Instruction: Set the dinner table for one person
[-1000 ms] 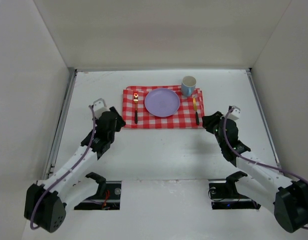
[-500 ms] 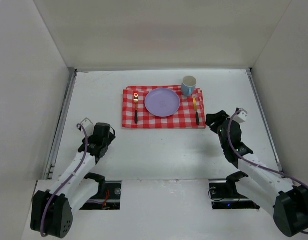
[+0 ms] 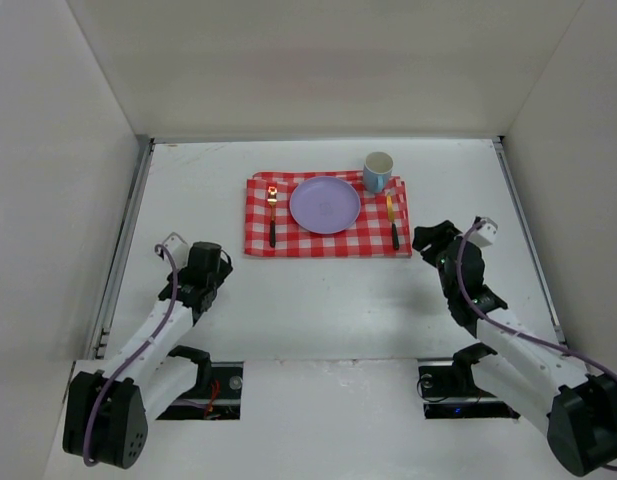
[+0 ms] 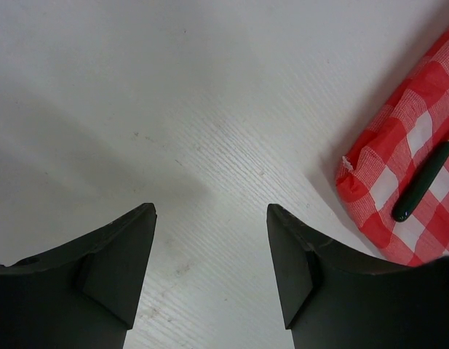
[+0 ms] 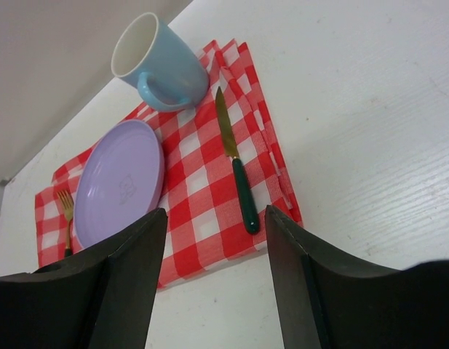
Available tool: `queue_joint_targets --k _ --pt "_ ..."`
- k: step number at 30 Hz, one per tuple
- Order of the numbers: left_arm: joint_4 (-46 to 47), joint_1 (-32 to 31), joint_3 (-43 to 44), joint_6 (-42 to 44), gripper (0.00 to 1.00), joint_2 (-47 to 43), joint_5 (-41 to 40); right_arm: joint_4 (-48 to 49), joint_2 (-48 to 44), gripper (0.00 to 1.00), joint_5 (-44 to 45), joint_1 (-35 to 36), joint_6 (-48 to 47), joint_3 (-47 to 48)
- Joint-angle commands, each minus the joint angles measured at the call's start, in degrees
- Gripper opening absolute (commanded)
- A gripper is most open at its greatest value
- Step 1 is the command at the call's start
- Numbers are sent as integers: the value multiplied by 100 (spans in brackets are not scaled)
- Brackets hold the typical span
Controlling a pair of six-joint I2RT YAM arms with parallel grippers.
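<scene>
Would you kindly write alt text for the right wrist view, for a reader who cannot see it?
A checkered cloth on the table holds a lilac plate between a gold fork and a green-handled knife, a blue mug at its far corner. The open right gripper frames the bottom.

Bright, even overhead light; soft shadows on dinner table [image 3: 318, 300]; wrist views sharp, slight edge distortion.

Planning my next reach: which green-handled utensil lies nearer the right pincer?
The knife, on the checkered cloth right of the purple plate, just ahead of the right pincer; the fork lies left of the plate.
</scene>
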Motion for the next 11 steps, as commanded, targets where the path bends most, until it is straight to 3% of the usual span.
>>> queue_joint_targets --k 1,11 --pt "150 16 264 -9 60 55 43 218 -96 62 189 -26 -33 -22" --pt "396 86 264 62 59 239 87 261 -26 63 180 36 -78 5"
